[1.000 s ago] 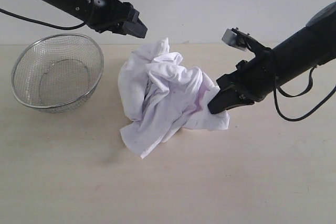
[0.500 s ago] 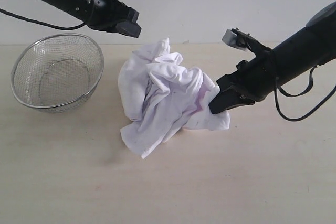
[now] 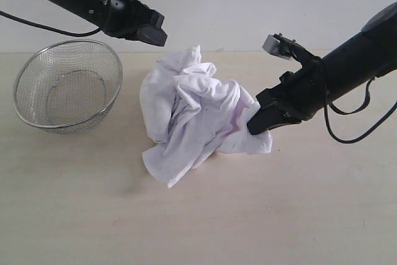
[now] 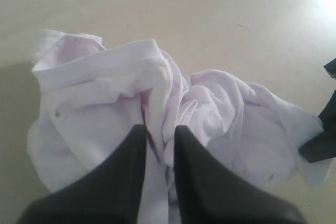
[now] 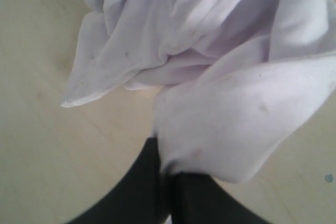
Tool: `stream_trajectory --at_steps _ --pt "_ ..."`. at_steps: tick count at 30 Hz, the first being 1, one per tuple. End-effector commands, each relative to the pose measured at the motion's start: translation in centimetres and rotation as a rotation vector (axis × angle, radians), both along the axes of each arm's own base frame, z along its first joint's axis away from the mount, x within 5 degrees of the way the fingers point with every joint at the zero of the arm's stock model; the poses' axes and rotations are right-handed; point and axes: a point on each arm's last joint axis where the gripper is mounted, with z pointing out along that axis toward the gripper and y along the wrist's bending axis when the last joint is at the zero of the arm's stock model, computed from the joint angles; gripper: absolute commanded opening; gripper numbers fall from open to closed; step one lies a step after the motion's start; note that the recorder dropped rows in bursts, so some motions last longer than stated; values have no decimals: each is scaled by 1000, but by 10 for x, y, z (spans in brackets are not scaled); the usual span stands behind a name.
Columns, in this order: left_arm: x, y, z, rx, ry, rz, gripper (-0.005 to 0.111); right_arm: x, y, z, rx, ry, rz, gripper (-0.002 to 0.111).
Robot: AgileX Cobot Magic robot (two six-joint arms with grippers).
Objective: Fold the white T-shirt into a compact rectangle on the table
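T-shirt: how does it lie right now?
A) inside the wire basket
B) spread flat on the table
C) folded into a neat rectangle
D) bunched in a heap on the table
D: the T-shirt sits in a crumpled heap on the table, apart from the basket, with the right pincer shut on its edge.

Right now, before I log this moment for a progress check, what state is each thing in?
T-shirt, crumpled in a heap on the table, not folded.
Basket, empty, open side up.
Left tool, in the air, jaws narrowly apart, holding nothing.
Right tool, shut on the T-shirt's edge.
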Motion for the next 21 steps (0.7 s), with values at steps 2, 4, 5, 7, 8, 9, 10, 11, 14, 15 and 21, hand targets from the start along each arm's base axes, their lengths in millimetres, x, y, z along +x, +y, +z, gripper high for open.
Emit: stream_trajectory --at_steps 2,4,5,7,8,9,10,11,14,15,21 --pt "-5 1 2 6 34 -29 18 -4 1 7 18 8 33 0" --pt "-11 2 -2 41 81 -80 18 -6 2 11 28 9 58 0" --pt "-13 2 -3 47 103 -89 18 -7 2 13 28 -1 70 0" --pt "-17 3 -5 73 136 -115 18 -9 2 22 21 -29 75 0" --pt "-19 5 -7 96 162 -122 18 -10 0 27 -1 -51 79 0" --pt "-20 6 -8 109 180 -119 18 -12 -1 30 -19 -66 86 0" --pt "-22 7 -11 131 199 -120 18 -13 -2 32 -36 -76 94 0" --pt "-23 8 -14 139 215 -109 18 -13 -2 35 -49 -85 95 0" --pt "-27 10 -28 157 249 -92 21 -15 -5 34 -89 -69 92 0" --pt "-29 11 -32 156 258 -85 24 -16 -7 33 -106 -56 90 0" --pt "-41 13 -51 141 390 -42 53 -19 -12 29 -171 12 72 0"
